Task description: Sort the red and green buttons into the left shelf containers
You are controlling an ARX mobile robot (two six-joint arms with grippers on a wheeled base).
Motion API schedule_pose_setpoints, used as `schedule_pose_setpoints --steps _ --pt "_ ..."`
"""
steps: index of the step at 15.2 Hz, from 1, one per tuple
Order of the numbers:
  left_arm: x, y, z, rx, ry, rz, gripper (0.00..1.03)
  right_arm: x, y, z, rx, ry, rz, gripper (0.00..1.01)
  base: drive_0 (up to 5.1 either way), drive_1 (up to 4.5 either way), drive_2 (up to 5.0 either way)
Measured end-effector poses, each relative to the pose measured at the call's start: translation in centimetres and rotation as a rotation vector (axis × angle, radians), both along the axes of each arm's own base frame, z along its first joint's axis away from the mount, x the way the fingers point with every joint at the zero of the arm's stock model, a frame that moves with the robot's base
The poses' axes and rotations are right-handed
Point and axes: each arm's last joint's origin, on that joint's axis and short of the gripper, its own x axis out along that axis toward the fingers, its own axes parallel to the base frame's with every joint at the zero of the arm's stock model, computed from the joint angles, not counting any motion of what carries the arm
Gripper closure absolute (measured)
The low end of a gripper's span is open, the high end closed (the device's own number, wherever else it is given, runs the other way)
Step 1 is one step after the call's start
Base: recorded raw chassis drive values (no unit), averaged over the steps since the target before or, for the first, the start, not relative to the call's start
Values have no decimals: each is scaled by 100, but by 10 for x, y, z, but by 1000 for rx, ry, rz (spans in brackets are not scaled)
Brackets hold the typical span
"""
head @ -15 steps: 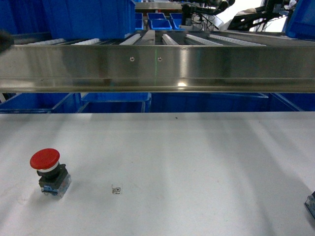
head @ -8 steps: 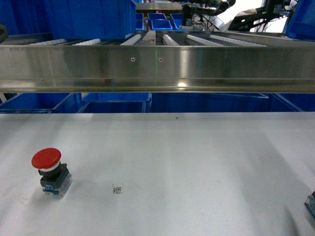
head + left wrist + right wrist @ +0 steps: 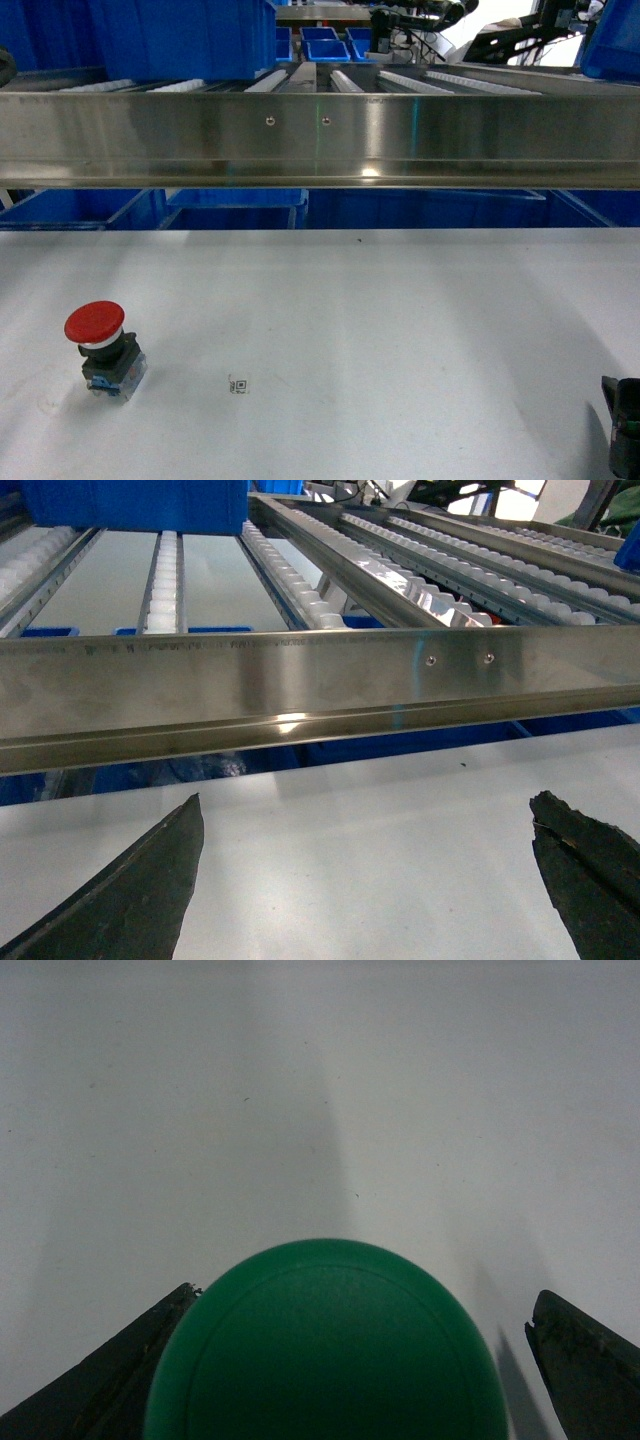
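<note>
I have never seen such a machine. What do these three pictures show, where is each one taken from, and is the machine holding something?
This is a wheeled robot with two arms; each arm ends in a gripper and carries a camera.

The head camera looks forward over a white table. On it stands a push-button with a wide red mushroom cap and a small square printed label. Behind are a steel roller shelf and large blue plastic bins.

The left wrist camera shows the left gripper open and empty, facing the shelf.

The right wrist camera looks down on a round green button cap between the right gripper's dark fingers. Whether they already squeeze it, I cannot tell.
</note>
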Motion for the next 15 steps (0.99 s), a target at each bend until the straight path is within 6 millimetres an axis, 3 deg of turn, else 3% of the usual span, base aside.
schedule_pose_setpoints --steps 1,8,12,14,15 --pt "0 0 0 0 0 0 5 3 0 -4 1 2 -1 3 0 0 0" --pt "0 0 0 0 0 0 5 11 -1 1 -3 -33 14 74 0 0 0" --pt "0 0 0 0 0 0 5 6 1 9 -18 -56 35 75 0 0 0" --pt "0 0 0 0 1 0 5 -4 16 46 -14 -102 113 75 0 0 0" --pt "0 0 0 0 -1 -3 5 -8 28 82 -31 -173 176 75 0 0 0"
